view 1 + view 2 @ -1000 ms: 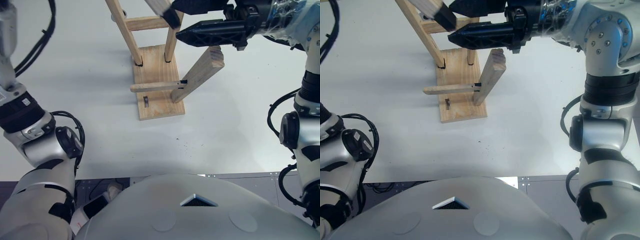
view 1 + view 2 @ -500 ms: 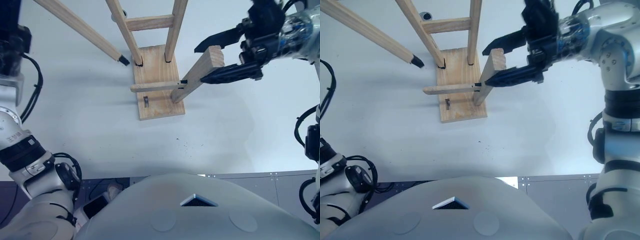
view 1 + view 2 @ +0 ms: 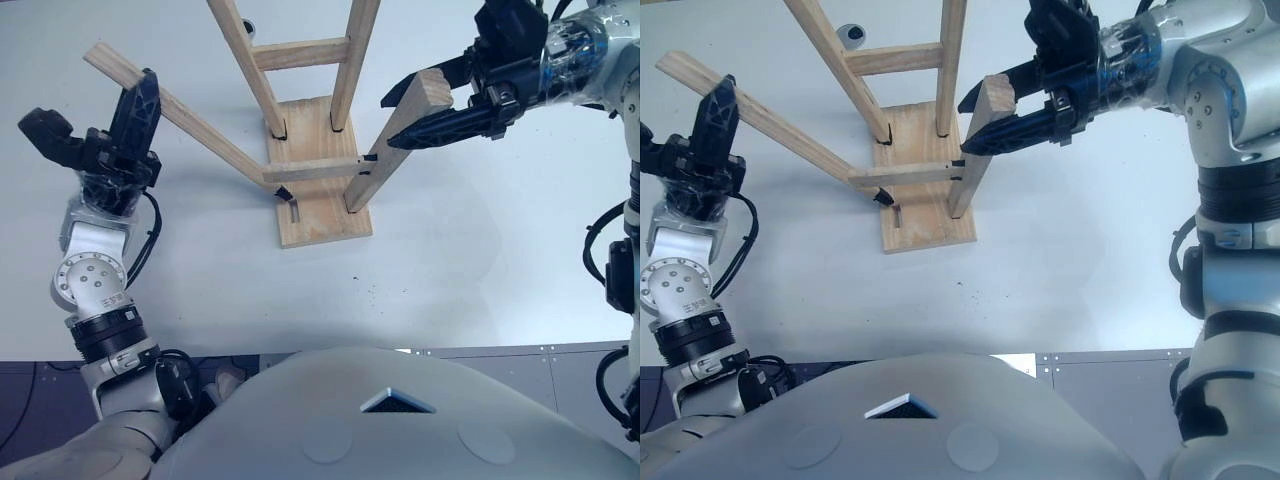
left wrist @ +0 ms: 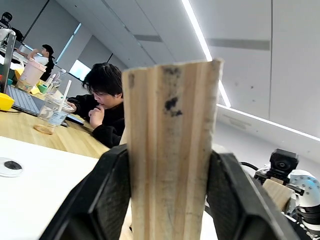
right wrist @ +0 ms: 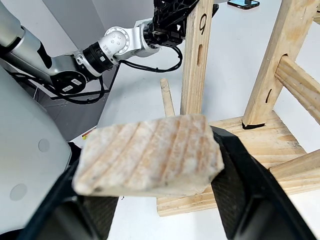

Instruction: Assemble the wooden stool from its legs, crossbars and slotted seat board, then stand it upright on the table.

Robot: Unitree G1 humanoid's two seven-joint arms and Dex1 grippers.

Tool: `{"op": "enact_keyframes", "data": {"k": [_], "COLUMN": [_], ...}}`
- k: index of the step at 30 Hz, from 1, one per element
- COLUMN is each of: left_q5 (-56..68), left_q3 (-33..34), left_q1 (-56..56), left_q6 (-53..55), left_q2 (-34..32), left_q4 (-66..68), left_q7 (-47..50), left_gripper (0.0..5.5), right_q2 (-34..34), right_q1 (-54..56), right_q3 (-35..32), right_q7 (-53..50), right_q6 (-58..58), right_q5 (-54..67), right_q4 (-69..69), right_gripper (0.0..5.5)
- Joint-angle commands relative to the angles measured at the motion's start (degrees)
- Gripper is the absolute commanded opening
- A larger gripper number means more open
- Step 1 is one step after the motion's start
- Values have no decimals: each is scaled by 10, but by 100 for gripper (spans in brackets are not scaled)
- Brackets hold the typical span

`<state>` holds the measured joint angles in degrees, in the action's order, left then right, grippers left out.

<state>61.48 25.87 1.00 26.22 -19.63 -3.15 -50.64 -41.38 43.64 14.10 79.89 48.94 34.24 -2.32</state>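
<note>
1. The seat board [image 3: 322,215] lies flat on the white bench [image 3: 480,260], slots facing up.
2. Two legs already stand in the far slots: the far-left leg [image 3: 247,65] leans a little towards the robot's left, and the far-right leg [image 3: 352,60] stands nearly straight. An upper crossbar [image 3: 300,52] joins them.
3. The third leg [image 3: 385,155] has its foot at the board's near right corner and tilts away to the right. A lower crossbar [image 3: 315,171] sticks out of its side and reaches leftwards across the board.
4. The right hand [image 3: 400,118] is clamped on the top end of the third leg, with one black finger on either side of the wood, as the right wrist view shows.
5. The fourth leg [image 3: 200,128] runs on a slant from high on the robot's left down to the board. Its dark-tipped foot is at the free end of the lower crossbar and seems to sit just above the near left slot [image 3: 291,205], though I cannot tell whether it has entered.
6. The left hand [image 4: 170,165] grips the fourth leg near its upper end, its fingers pressed flat against both faces.
</note>
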Motion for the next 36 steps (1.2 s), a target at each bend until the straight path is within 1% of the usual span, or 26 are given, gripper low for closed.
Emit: {"op": "enact_keyframes", "data": {"k": [1,3,5,9,13,15,19,27,34,36], "left_q5": [-11,-23,-44,-78,-104,-111,-145,-227,-233,-219], "left_q3": [-18,-26,-28,-21,-40,-49,-64,-111,-111,-118], "left_q1": [34,48,52,36,23,17,8,-37,-88,-112], "left_q6": [18,33,47,79,106,115,104,48,55,71], "left_q2": [-4,-29,-76,-208,-311,-344,-389,-440,-511,-514], "left_q4": [-10,-9,-3,-21,-64,-85,-96,-53,-67,-79], "left_q7": [-15,-30,-52,-111,-168,-191,-226,-280,-339,-339], "left_gripper": [201,201,201,201,201,201,201,201,201,201], "right_q2": [-13,-11,-10,-8,-8,-7,-7,-15,-19,-17], "right_q1": [-5,-9,-16,-29,-45,-54,-67,-74,-81,-85], "right_q3": [12,11,8,0,-8,-12,-15,-12,-14,-16], "right_q7": [10,5,-2,-14,-29,-35,-43,-45,-49,-54], "right_q6": [10,10,12,16,22,23,24,27,29,31], "right_q5": [-6,-6,-6,-2,4,6,10,15,17,19], "right_q4": [-5,-7,-12,-27,-47,-56,-67,-77,-85,-89], "right_gripper": [235,235,234,233,232,231,231,231,231,231]}}
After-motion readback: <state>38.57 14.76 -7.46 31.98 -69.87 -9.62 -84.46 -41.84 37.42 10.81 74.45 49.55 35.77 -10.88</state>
